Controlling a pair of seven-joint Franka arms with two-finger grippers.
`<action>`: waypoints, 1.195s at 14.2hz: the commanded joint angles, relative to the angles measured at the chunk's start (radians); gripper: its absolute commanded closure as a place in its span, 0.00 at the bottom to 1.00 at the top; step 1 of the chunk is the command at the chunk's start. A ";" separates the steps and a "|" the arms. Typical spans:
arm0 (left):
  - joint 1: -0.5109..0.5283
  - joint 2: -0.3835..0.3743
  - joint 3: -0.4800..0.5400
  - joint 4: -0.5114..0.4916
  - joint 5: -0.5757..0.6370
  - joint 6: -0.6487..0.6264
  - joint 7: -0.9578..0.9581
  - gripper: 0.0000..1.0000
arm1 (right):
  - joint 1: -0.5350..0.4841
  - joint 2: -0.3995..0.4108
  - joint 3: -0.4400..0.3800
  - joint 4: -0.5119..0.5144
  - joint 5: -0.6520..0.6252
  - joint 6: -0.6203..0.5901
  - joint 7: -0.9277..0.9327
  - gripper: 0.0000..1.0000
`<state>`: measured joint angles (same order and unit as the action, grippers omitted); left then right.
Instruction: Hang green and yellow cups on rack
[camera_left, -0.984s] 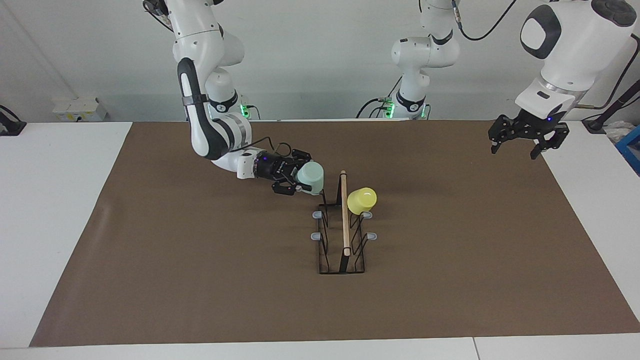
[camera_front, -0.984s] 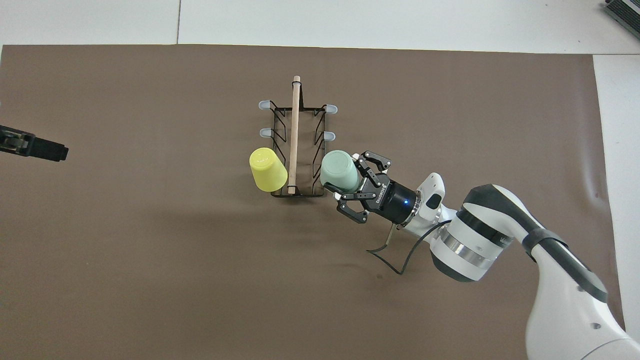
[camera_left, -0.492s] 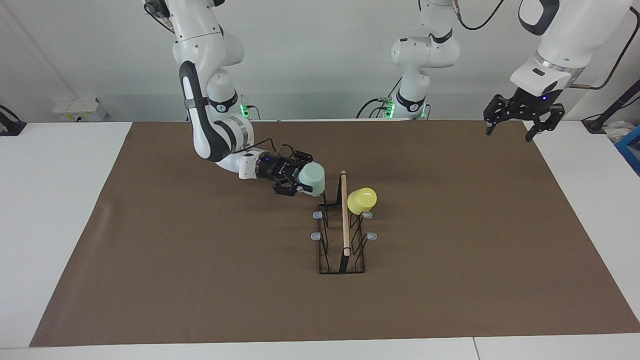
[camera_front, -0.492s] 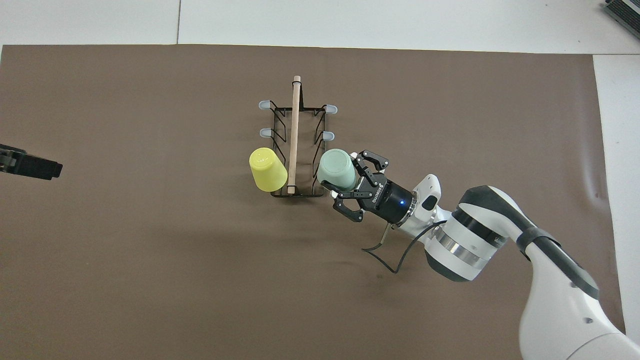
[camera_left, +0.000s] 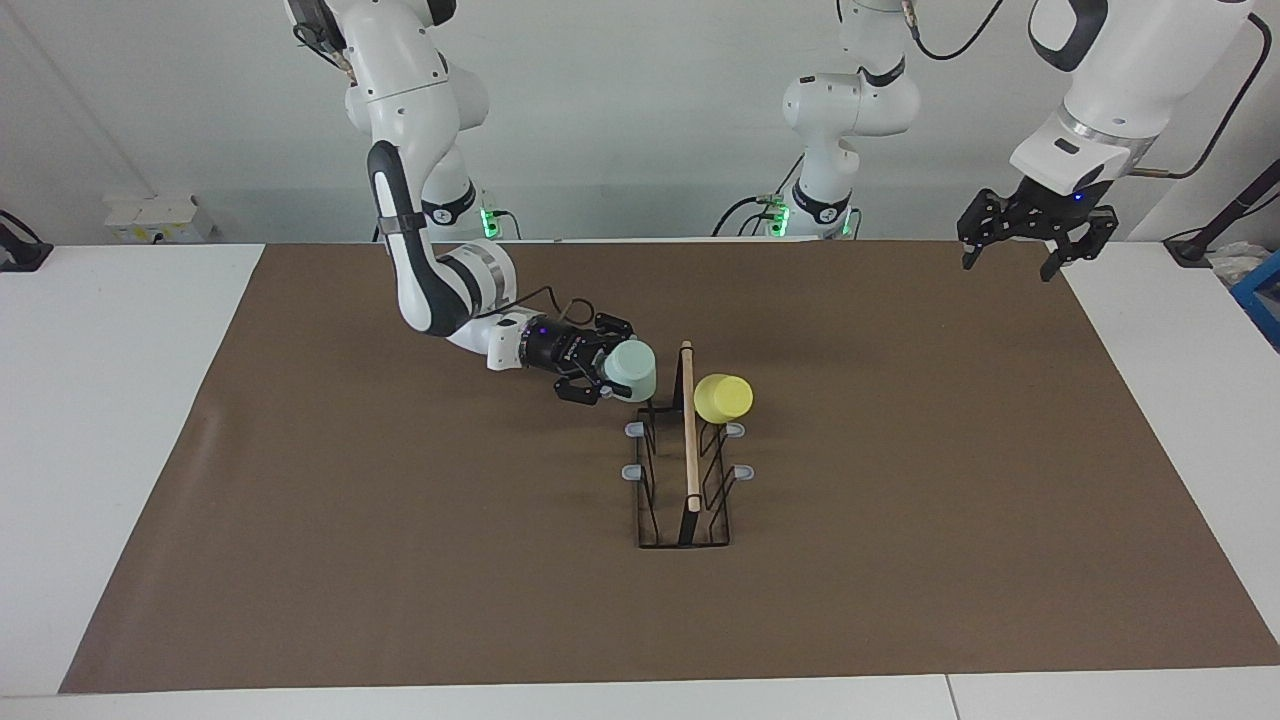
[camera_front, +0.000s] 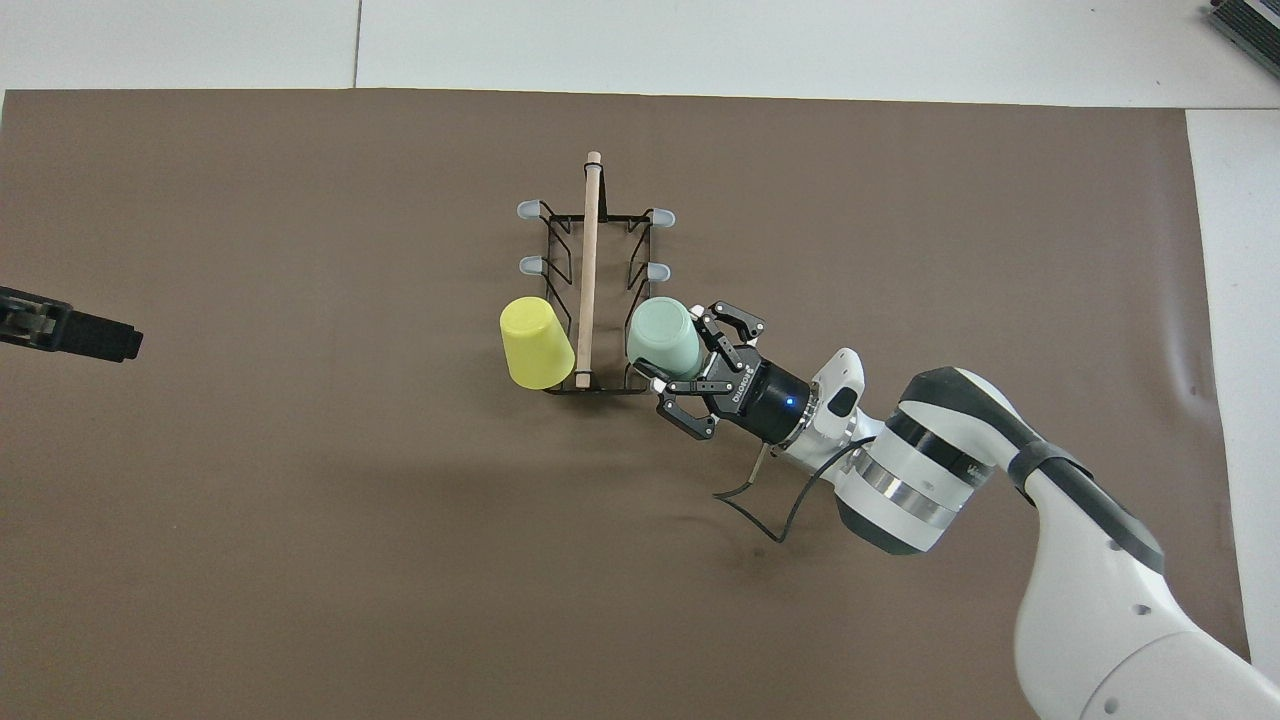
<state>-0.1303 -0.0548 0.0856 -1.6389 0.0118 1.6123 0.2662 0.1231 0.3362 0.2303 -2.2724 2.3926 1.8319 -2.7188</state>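
Observation:
The black wire rack (camera_left: 689, 440) (camera_front: 589, 260) stands mid-table, its wooden bar running away from the robots. The yellow cup (camera_left: 723, 398) (camera_front: 537, 342) hangs tilted on the prong nearest the robots, on the left arm's side. My right gripper (camera_left: 605, 372) (camera_front: 690, 365) is shut on the rim of the pale green cup (camera_left: 630, 370) (camera_front: 663, 338), which is tilted with its base toward the rack, over the matching prong on the right arm's side. That prong is hidden by the cup. My left gripper (camera_left: 1018, 240) (camera_front: 70, 330) hangs open and holds nothing, high over the mat's edge at the left arm's end.
A brown mat (camera_left: 400, 550) covers most of the white table (camera_left: 100, 400). Several grey-tipped prongs (camera_left: 634, 430) (camera_front: 658, 271) stick out bare from the rack's sides. A small white box (camera_left: 160, 218) sits at the right arm's end of the table.
My right gripper has carried the green cup a little closer to the rack and lower. The left arm has risen and drawn back toward the robots.

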 joint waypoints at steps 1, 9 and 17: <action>-0.006 0.000 -0.001 0.014 -0.010 -0.017 -0.022 0.00 | 0.007 0.012 0.004 0.016 0.026 0.024 -0.067 0.97; -0.005 0.015 0.000 0.041 -0.004 -0.015 -0.018 0.00 | 0.006 0.058 0.004 0.008 0.031 0.018 -0.116 0.97; 0.014 -0.002 0.005 0.004 0.000 -0.006 0.042 0.00 | -0.017 0.061 0.001 0.010 -0.045 0.073 -0.085 0.00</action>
<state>-0.1238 -0.0506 0.0876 -1.6285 0.0119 1.6114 0.2876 0.1223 0.3815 0.2242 -2.2683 2.3832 1.8799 -2.7348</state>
